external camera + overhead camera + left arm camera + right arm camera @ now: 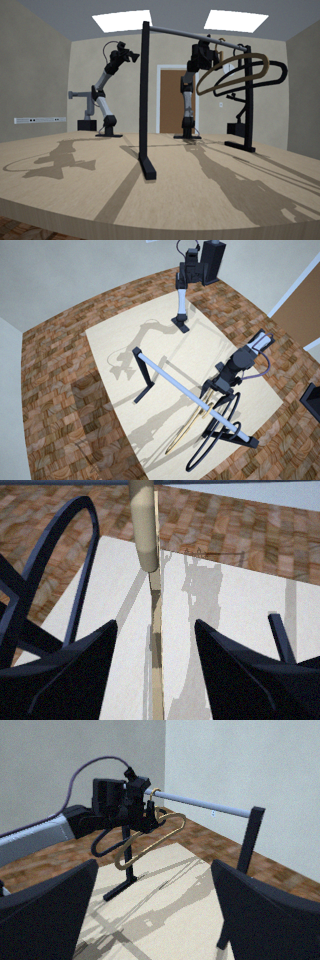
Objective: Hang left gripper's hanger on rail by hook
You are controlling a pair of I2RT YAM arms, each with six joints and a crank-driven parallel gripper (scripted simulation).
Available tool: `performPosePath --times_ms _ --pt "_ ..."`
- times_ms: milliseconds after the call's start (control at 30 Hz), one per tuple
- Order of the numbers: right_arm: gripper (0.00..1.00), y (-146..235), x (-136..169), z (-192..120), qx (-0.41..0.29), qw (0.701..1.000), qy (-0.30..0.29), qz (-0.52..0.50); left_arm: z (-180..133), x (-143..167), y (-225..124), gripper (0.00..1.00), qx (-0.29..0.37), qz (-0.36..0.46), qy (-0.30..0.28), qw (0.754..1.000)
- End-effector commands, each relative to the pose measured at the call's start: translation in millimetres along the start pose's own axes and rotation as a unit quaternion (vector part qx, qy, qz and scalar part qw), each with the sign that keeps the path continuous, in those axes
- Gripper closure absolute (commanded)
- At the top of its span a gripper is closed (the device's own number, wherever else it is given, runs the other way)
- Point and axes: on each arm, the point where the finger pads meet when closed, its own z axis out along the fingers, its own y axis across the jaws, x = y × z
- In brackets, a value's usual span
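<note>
The tan hanger has its hook over the grey rail, and its loop hangs tilted beyond the rail. My left gripper is open, with its fingers on either side of the tan hanger's stem, apart from it in the left wrist view. The black hanger hangs by its hook near the rail's end, beside the tan one. My right gripper is open and empty, away from the rack.
The rack stands upright on two black posts, one post at the end away from the hangers and the other post close to the black hanger. The black hanger's loop is close beside my left gripper.
</note>
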Motion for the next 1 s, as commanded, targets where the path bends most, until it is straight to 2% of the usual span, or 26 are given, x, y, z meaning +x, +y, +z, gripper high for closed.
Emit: performPosePath --times_ms 0,300,433,967 --pt "0.00 9 -1 6 -0.019 1.000 0.004 0.009 -18 -8 3 0.31 -0.007 -0.009 -0.014 1.000" --pt "0.00 32 3 30 -0.070 0.997 0.030 0.028 -111 -12 3 0.31 -0.007 -0.009 -0.022 1.000" --pt "0.00 33 3 31 -0.072 0.996 0.031 0.029 -140 -15 3 0.31 -0.007 -0.011 -0.026 1.000" --pt "0.00 33 -1 31 -0.071 0.997 0.023 0.028 -140 -17 3 0.31 -0.007 -0.012 -0.029 0.999"
